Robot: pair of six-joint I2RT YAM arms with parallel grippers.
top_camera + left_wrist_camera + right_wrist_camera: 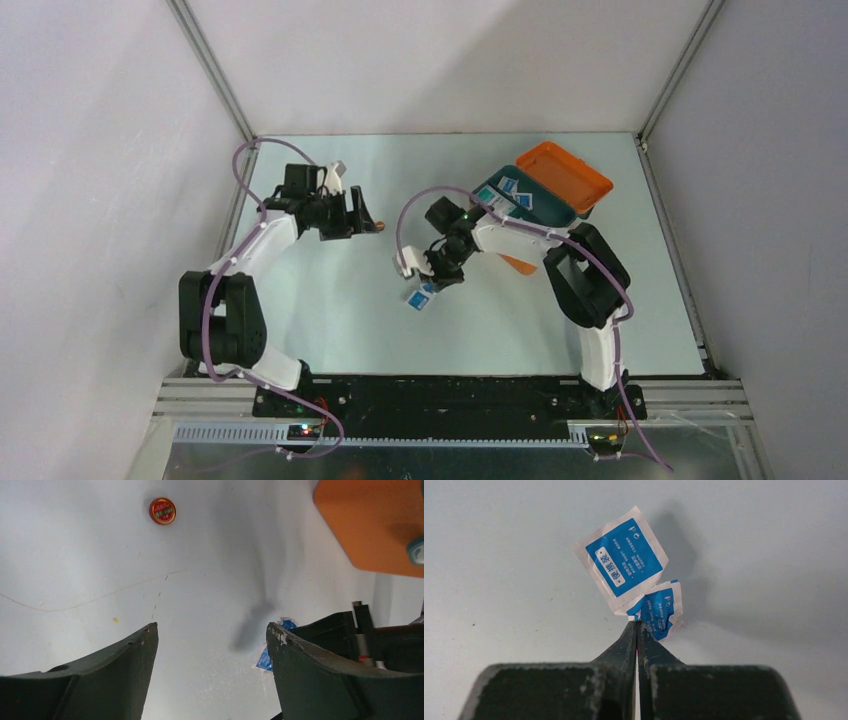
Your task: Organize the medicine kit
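The medicine kit [588, 190] stands open at the back right, its orange lid [565, 173] tipped back and several sachets lying in its teal tray [548, 211]. My right gripper [638, 625] is shut on the corner of a pair of joined blue-white sachets [621, 560]; the nearer sachet [663, 611] is crumpled. Seen from above, that gripper [432, 280] is over mid-table with the sachets [422, 296] at its tip. My left gripper [355, 212] is open and holds nothing. In its wrist view the left gripper [211, 630] is above bare table, the kit's orange side [370, 525] at upper right.
A small round red tin [162, 510] lies on the table ahead of the left gripper. The right arm's dark links [350, 640] and part of the blue sachet [265, 659] show beside the left gripper's right finger. Frame posts and walls ring the table.
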